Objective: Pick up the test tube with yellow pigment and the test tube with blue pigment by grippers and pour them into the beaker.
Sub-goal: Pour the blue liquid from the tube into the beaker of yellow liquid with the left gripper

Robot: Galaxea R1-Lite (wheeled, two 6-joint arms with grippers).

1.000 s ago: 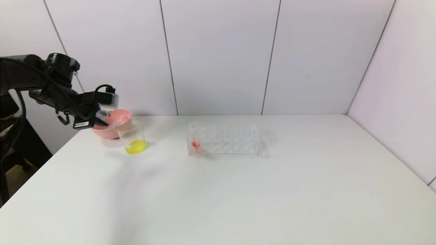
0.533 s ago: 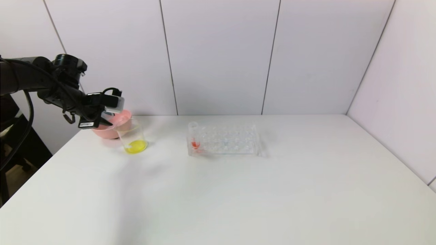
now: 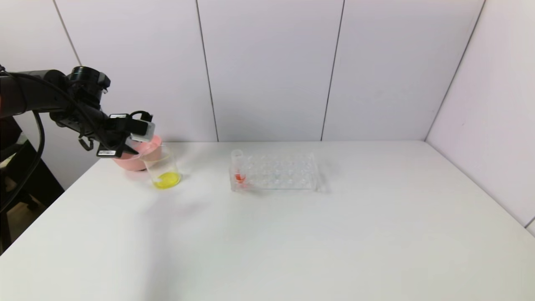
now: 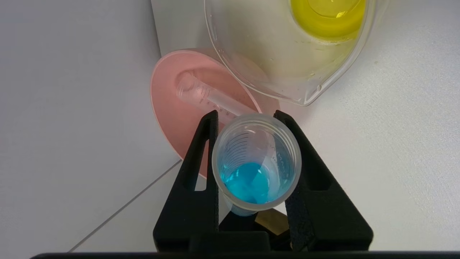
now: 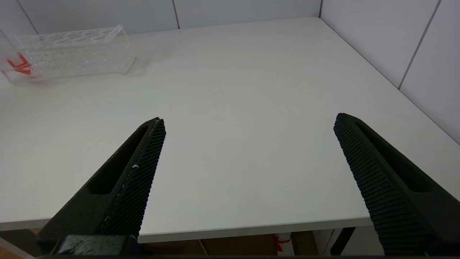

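My left gripper (image 3: 130, 144) hangs above the pink bowl, just left of the beaker (image 3: 164, 171), which holds yellow liquid. In the left wrist view the gripper (image 4: 246, 115) is shut on the test tube with blue pigment (image 4: 256, 165). The tube is tilted, its open mouth faces the camera and the blue liquid is still inside. The beaker (image 4: 287, 54) lies just beyond the fingertips. A clear tube (image 4: 205, 99) with no liquid visible lies in the pink bowl (image 4: 169, 108). My right gripper (image 5: 248, 120) is open and empty over the table's near right edge.
The pink bowl (image 3: 140, 154) stands at the table's far left corner, touching the beaker. A clear tube rack (image 3: 276, 171) stands mid-table with one orange-red tube (image 3: 238, 167) at its left end. The rack also shows in the right wrist view (image 5: 72, 50).
My left gripper has moved a little to the right, toward the beaker, still holding the blue tube. Nothing else has moved.
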